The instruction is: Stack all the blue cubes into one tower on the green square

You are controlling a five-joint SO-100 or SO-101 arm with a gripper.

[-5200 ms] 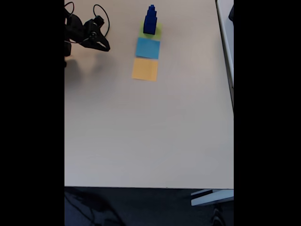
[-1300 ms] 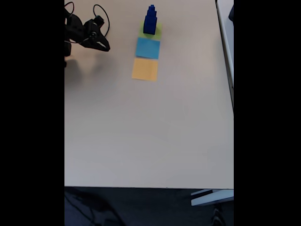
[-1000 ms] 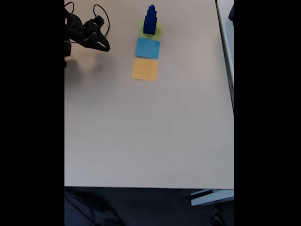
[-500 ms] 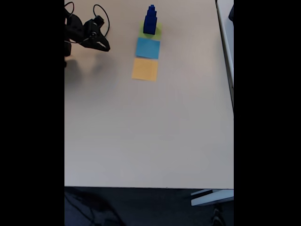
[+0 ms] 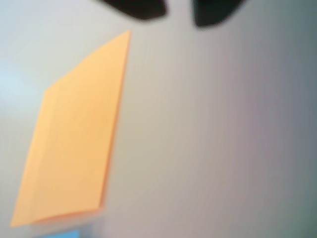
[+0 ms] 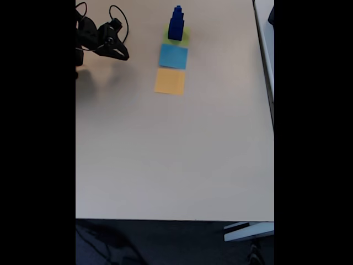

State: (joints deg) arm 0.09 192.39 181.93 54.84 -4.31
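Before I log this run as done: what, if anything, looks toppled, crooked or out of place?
Nothing stands out. The blue cubes stand as one upright tower on the green square, with the light-blue square and orange square lying flat in line below it. The gripper sits apart at the table's left.

No readable text, labels or numbers anywhere.

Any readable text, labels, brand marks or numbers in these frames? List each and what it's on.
None readable.
The blue cubes, green square, light-blue square and orange square are plain coloured surfaces with no print.
The table is unmarked.
The gripper and arm are too small and dark to show any marking; the wrist view is blurred.
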